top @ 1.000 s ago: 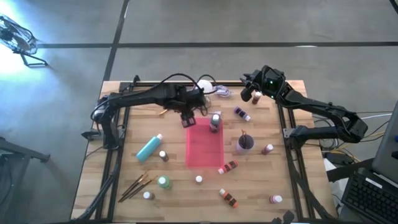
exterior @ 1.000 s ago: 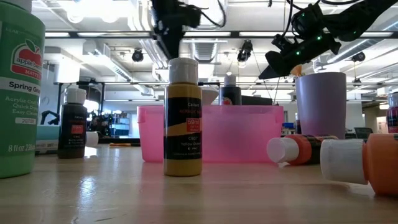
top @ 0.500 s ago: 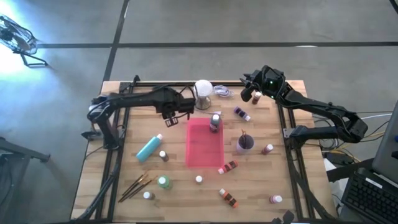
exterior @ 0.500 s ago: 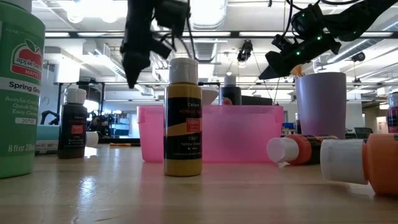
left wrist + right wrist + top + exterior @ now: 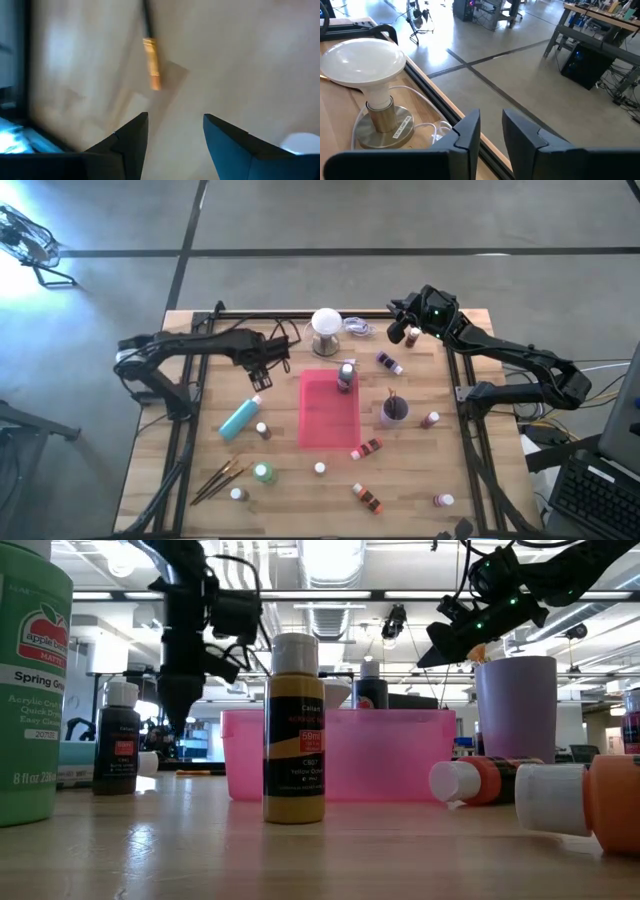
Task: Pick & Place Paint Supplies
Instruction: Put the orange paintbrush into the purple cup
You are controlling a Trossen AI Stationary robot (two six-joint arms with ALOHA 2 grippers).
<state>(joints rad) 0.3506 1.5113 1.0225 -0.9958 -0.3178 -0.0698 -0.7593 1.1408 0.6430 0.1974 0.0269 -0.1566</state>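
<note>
My left gripper (image 5: 262,373) hangs open, pointing down over bare wood left of the pink tray (image 5: 330,425). Just past its fingers (image 5: 175,120) lies a thin brush with a gold ferrule (image 5: 151,65). The teal bottle (image 5: 238,420) lies on its side nearer the front. My right gripper (image 5: 398,323) is raised at the far right, fingers (image 5: 491,117) a narrow gap apart with nothing between them. A small brown bottle (image 5: 412,335) shows right beside it. Small white-capped bottles (image 5: 368,448) are scattered on the table, and one stands at the tray's far end (image 5: 345,375).
A white ball-topped stand (image 5: 326,328) is at the far middle. A purple cup (image 5: 394,412) holding brushes stands right of the tray. Loose brushes (image 5: 222,477) and a green bottle (image 5: 263,472) lie at the near left. Black frame rails run along the table's edges (image 5: 185,450).
My left gripper has swung from above the tray's far end toward the table's left edge and has come down closer to the wood, staying open. My right arm has kept still.
</note>
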